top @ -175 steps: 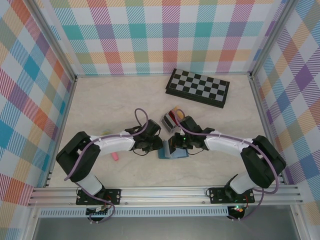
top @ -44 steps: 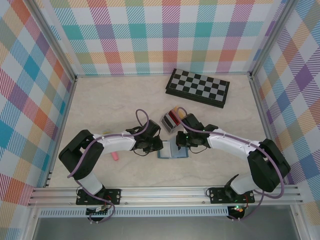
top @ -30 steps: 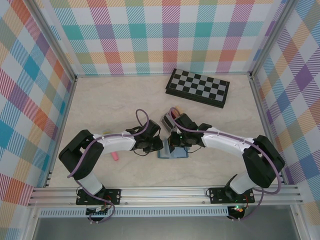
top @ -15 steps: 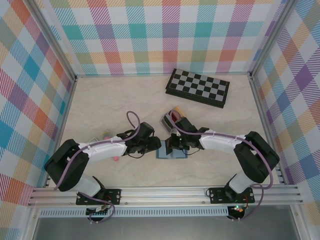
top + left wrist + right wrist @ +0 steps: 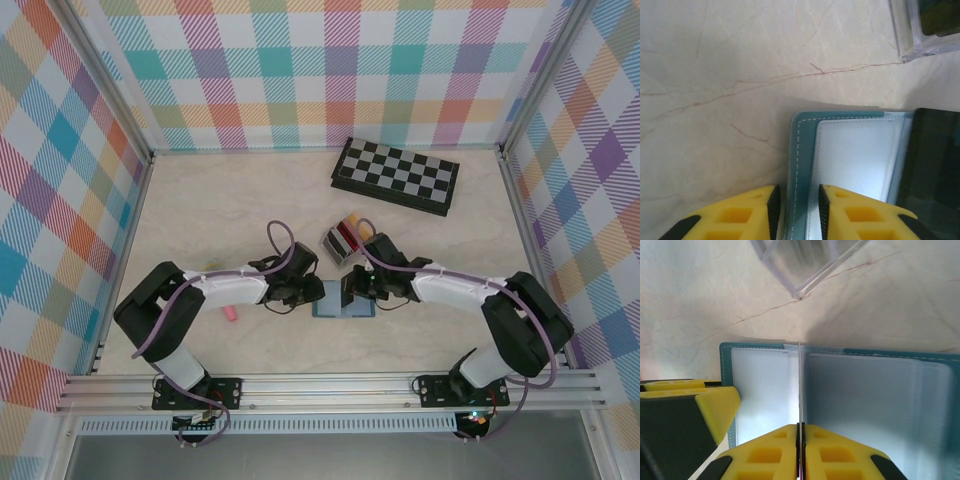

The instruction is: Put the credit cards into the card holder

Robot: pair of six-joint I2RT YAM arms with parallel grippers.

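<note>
The teal card holder (image 5: 335,309) lies open and flat on the table, its clear inner sleeves facing up (image 5: 865,390). My right gripper (image 5: 800,426) is shut on a thin dark credit card (image 5: 799,385), held on edge over the holder's middle. In the left wrist view that card (image 5: 935,170) shows as a dark panel over the holder's right part. My left gripper (image 5: 796,192) stands at the holder's left edge (image 5: 801,165), jaws a little apart with the stitched teal border lying flat between them. From above, the left gripper (image 5: 312,293) and right gripper (image 5: 350,290) face each other across the holder.
A clear rack (image 5: 342,238) holding upright red, dark and yellow cards stands just behind the holder. The chessboard (image 5: 396,175) lies at the back right. A pink stick (image 5: 229,312) lies inside the bend of the left arm. Metal frame rails close in the table's sides.
The left gripper drew back to the left with its jaws wider, then returned to the holder's left edge with the jaws narrower. The right gripper stayed over the holder with its card.
</note>
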